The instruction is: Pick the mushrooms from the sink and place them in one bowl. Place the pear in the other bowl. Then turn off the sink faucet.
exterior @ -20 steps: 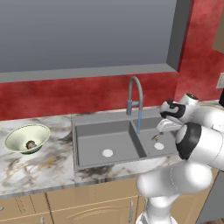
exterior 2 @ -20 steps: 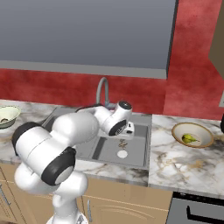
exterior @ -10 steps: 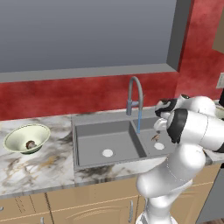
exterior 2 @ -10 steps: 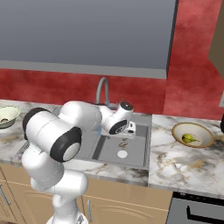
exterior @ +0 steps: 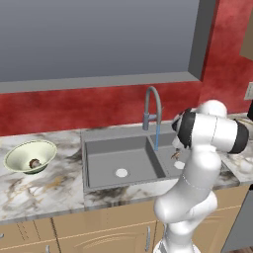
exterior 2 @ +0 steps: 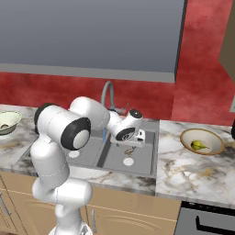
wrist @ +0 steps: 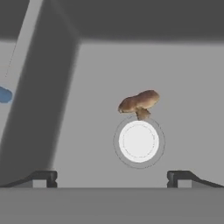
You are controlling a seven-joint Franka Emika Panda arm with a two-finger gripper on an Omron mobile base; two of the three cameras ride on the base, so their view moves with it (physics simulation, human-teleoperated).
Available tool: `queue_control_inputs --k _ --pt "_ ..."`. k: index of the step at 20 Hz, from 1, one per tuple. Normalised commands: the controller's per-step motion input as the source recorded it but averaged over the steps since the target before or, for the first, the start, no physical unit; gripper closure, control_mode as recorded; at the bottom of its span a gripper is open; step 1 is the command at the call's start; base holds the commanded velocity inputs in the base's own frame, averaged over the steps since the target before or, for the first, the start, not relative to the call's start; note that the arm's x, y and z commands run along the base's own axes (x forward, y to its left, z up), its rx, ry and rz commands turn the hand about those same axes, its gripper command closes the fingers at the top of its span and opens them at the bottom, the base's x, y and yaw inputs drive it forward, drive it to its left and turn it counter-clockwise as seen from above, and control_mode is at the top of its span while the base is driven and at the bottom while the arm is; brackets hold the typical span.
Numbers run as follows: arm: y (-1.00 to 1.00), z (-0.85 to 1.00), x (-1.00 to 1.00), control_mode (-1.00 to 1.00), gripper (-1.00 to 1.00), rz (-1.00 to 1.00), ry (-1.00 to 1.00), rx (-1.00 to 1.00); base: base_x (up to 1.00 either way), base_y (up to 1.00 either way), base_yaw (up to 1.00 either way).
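Note:
One mushroom (wrist: 139, 104) lies on the floor of the right basin of the sink (exterior: 113, 150), just beside the round white drain (wrist: 139, 141). My gripper (wrist: 113, 178) hangs above it, open, with nothing between its fingertips; from the right base it shows as the gripper (exterior 2: 136, 141) over the mushroom (exterior 2: 130, 150). Another mushroom (exterior: 34, 162) sits in the pale green-white bowl (exterior: 28, 154) on the left counter. The pear (exterior 2: 197, 145) rests in the tan-rimmed bowl (exterior 2: 202, 141) on the right counter. Water (exterior: 157, 139) runs from the faucet (exterior: 153, 105).
My own arm (exterior: 205, 148) bends over the sink's right side and hides part of the right counter. The divider wall (wrist: 48, 100) between the basins stands close to the left of the hand. A red wall and a grey window sill run behind the counter.
The arm's elbow has swung upward and its links have turned, while the hand has stayed over the right basin. The gripper has stayed open and the mushroom has not moved.

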Motion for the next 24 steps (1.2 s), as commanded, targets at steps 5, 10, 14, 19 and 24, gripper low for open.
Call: queue_control_inputs --k 5,10,14,19,24 --pt "-0.14 -0.27 0.4 -1.0 -1.0 0.0 0.06 0.0 0.0 0.0 0.0" --pt "-0.04 -0.21 0.43 -1.0 -1.0 0.0 0.04 0.0 0.0 0.0 0.0" --pt "-0.01 -0.26 0.33 -1.0 -1.0 0.0 0.01 0.0 0.0 0.0 0.0" --pt "0.0 -0.34 0.24 -1.0 -1.0 -0.02 0.0 0.0 0.0 0.0 0.0" --pt "0.0 -0.38 0.08 -1.0 -1.0 -0.03 0.02 0.0 0.0 0.0 0.0"
